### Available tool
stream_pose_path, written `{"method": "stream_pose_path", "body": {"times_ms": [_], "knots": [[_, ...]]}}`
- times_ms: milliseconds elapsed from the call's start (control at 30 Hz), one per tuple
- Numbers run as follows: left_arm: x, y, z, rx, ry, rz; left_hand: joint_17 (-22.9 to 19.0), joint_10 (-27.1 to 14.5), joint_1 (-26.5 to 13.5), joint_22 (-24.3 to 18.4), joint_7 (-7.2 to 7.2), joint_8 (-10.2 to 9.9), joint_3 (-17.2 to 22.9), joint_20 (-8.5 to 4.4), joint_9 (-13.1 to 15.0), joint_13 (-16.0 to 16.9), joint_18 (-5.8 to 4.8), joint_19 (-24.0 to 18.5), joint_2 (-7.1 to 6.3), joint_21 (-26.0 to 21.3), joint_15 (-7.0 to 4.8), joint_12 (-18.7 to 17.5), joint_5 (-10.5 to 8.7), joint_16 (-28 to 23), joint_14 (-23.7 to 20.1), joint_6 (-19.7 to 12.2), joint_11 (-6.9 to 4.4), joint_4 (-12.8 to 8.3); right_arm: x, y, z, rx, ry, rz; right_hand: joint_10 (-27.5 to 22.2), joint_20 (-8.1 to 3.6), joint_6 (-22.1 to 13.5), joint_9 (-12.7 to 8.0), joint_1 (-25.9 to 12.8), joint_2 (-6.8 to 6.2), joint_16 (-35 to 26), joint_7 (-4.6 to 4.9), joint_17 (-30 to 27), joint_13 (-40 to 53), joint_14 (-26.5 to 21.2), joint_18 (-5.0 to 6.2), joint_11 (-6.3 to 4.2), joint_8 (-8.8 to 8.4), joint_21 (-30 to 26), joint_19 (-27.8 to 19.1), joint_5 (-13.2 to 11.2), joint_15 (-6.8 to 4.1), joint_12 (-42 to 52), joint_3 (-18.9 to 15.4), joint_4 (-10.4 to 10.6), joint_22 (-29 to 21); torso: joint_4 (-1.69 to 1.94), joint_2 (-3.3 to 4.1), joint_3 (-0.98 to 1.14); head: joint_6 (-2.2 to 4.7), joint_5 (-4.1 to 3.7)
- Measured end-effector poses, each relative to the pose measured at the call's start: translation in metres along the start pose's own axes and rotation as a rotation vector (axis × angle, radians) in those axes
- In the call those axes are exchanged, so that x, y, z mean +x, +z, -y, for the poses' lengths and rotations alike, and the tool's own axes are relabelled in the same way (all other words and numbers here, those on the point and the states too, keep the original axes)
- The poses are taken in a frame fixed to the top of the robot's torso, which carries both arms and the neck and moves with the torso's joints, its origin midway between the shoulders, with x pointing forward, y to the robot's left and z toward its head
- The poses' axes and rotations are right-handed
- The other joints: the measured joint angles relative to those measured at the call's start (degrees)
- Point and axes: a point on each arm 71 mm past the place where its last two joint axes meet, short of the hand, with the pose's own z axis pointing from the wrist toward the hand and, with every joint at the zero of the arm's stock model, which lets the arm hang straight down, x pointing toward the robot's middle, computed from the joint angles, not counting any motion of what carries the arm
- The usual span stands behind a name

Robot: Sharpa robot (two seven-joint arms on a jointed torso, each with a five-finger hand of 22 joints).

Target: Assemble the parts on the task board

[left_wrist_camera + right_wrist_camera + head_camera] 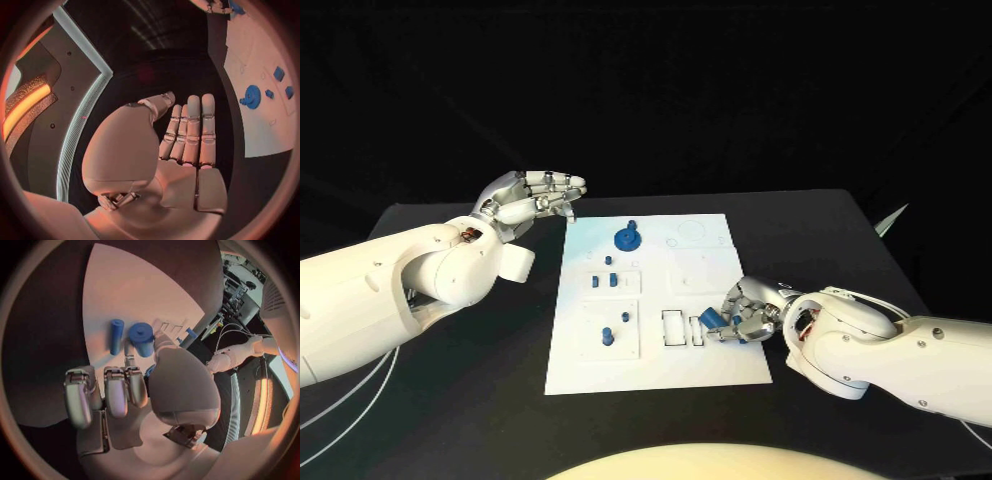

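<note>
1. Looking down in the head view: white rectangular task board (653, 300) lies mid-table on the black table (473, 400). Silver many-fingered right hand (747, 312) sits over the board's near right part, fingers curled round a small blue part (714, 318), by the slot cutouts. Silver left hand (531, 198) hovers off the board's far left corner, fingers nearly straight, nothing in it. Blue round gear-like part (629, 239) stands on the far half; small blue pieces (607, 334) lie lower left.
2. Left wrist view: left hand (187, 145) shows palm, fingers straight and together, nothing held. Board (262, 125) to one side, blue gear part (252, 96) on it.
3. Right wrist view: right hand (125, 395) has fingers bent over the board (125, 295). A blue cylinder (142, 339) and a blue rod (116, 336) lie just beyond the fingertips; cannot tell contact here.
</note>
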Motion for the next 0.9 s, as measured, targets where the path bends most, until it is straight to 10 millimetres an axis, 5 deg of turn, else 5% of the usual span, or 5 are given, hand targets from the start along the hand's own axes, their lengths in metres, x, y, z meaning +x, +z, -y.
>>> {"method": "stream_pose_path", "body": {"times_ms": [367,900], "knots": [[0.000,0.000,0.000,-0.002,0.000,0.000,0.0,0.0,0.0,0.0,0.00,0.0,0.0,0.00,0.0,0.0,-0.01,0.0,0.00,0.0,0.00,0.0,0.00,0.0,0.0,0.0,0.00,0.0,0.000,-0.004,-0.001,0.000,0.021,0.030,-0.1,-0.83,1.2,-0.6,3.2,1.40,0.0,-0.16,0.0,0.0,-0.2,0.01,-0.72,-0.51,0.0,0.0,0.4,-0.62,0.4,4.1,-0.2,0.0,-0.03,0.01,0.02,0.03,0.07],[0.001,0.001,0.000,-0.005,-0.001,-0.003,0.0,0.0,0.0,0.0,0.00,0.0,0.0,0.00,0.0,0.0,-0.01,0.0,0.00,0.0,0.00,0.0,0.00,0.0,0.0,0.0,0.00,0.0,-0.010,-0.014,-0.013,0.005,0.164,0.038,0.0,-1.24,1.4,-0.7,3.2,1.40,0.0,0.19,0.0,0.0,-0.2,0.00,-1.01,-0.51,0.0,0.0,2.5,-1.01,0.5,6.3,0.2,0.0,-0.02,-0.02,-0.01,0.25,-0.05]]}}
